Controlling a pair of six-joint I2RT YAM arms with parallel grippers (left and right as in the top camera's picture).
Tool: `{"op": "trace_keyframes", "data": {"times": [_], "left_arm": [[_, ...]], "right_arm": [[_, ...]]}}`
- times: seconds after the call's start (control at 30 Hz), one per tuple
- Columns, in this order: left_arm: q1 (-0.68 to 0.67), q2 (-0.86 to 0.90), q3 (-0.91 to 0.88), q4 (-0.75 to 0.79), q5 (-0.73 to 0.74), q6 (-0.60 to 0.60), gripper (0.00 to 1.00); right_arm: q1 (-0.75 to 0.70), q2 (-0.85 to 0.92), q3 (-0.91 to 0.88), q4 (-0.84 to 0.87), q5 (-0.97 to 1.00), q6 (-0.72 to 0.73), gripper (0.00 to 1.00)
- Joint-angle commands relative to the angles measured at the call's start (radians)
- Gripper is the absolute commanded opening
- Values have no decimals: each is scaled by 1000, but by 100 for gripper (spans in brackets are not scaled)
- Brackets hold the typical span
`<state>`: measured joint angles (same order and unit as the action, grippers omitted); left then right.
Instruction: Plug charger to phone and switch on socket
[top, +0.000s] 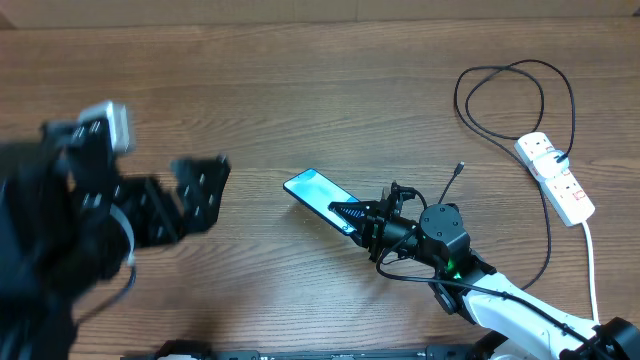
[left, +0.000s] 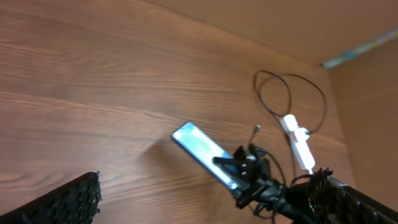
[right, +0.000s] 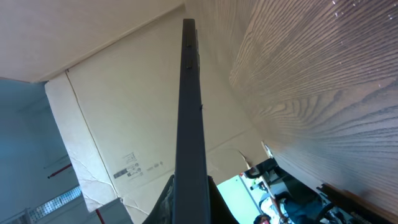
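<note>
Your right gripper (top: 362, 222) is clenched on one end of the slim rectangular phone with the light blue screen (top: 315, 190), and the wrist view shows its dark edge pinched between the fingers; the phone is held in the air above the middle of the brown wooden table (top: 300, 80), and from the shadow beside it I judge it tilted up rather than lying flat. Your left gripper (top: 205, 192) hangs wide open and empty, well apart on the left. The thin black charger cable (top: 458, 100) loops across the far right of the table, and its small metal-tipped plug (top: 459, 170) lies loose just beside your right gripper, not in the phone, so the plugging-in is not yet done. The white elongated power strip (top: 556, 178) with its red-marked switches rests at the right edge, untouched by either arm; whether a switch is on, you cannot tell from here. So both steps look left to do. As for writing: the beige cardboard box (right: 124, 124) carries a small printed label, too small to read, and no brand text on the phone is legible
</note>
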<state>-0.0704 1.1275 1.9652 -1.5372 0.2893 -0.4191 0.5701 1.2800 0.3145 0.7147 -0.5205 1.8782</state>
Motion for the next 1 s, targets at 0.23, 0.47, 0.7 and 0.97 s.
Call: {"op": "trace_keyframes", "data": {"times": [0.23,0.47,0.7,0.97], "left_arm": [[0,-233,-360,71,-159,-43,100],[0,-244,-647,344,139,-120,99],[-2,-222,-851,546,221,-272,100],[-3,-137,-931,623,248,-409,100]], "right_arm": [[2,-21,31,20,-5,1,4],[2,-21,31,20,-4,0,4],[3,-21,31,20,44,0,4],[79,-21,31,65,188,11,4]]}}
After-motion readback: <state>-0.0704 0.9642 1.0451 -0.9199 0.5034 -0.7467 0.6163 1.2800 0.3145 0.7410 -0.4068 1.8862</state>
